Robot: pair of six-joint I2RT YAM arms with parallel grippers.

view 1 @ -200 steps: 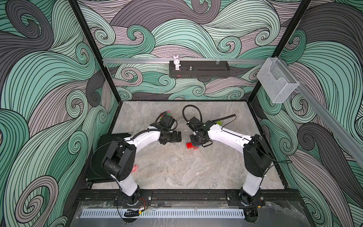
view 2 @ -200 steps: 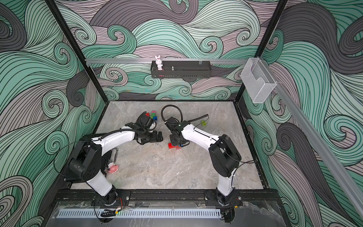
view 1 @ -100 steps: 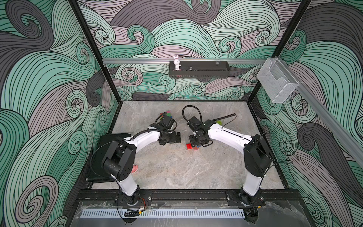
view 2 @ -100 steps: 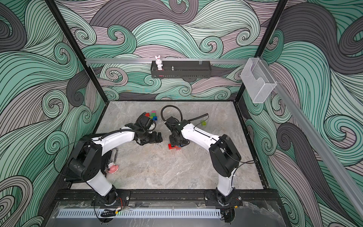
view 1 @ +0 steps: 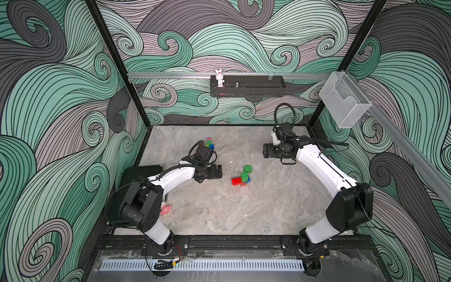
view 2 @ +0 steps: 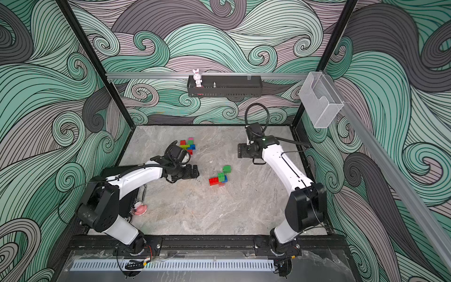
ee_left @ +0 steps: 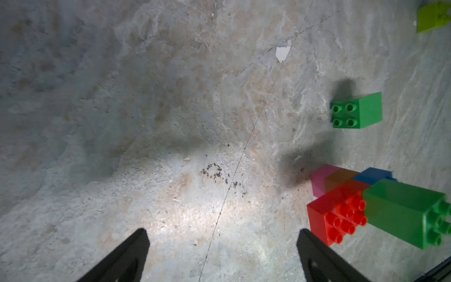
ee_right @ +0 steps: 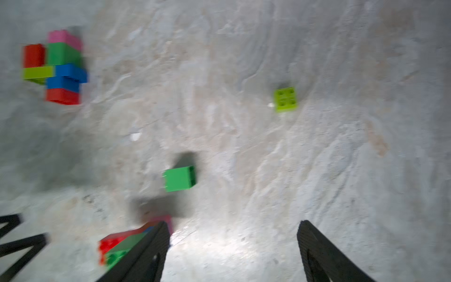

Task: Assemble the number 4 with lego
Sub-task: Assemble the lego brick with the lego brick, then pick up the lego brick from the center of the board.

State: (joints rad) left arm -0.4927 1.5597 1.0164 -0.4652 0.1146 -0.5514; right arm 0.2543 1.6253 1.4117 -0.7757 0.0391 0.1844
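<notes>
Your right claw (view 1: 265, 154) has pulled away from the lego cluster (view 1: 241, 180) of red, green, blue and pink bricks. It now hangs over the far right part of the bench (view 1: 219, 214), well apart from the cluster, jaws spread wide with nothing between them. The cluster lies near the middle of the bench, and a single green brick (view 1: 247, 169) sits just beside it on the far side, not touching. Your left claw (view 1: 220, 172) has barely shifted; it rests near the cluster, released and empty over bare bench. A second stack of bricks (view 2: 188, 146) lies further back, beside your left wrist. A lone lime brick (ee_right: 285, 99) shows in the right wrist view.
</notes>
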